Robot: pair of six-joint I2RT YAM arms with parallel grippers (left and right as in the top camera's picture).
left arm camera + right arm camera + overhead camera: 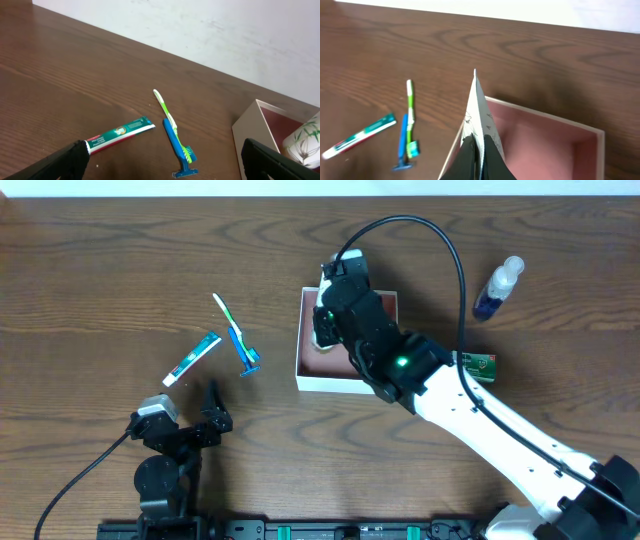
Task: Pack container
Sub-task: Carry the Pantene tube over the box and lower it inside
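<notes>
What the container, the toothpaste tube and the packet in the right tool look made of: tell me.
Container: probably cardboard; thin straight walls, matte white outside, matte pink inside.
Toothpaste tube: likely soft plastic or laminate; flattened, printed.
Packet in the right tool: thin paper or plastic film, unclear which; white, leaf print, sharp flat edge.

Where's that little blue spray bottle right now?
In the overhead view, the small blue spray bottle sits on the wooden table, right of the white cardboard box, beyond a green packet.
</notes>
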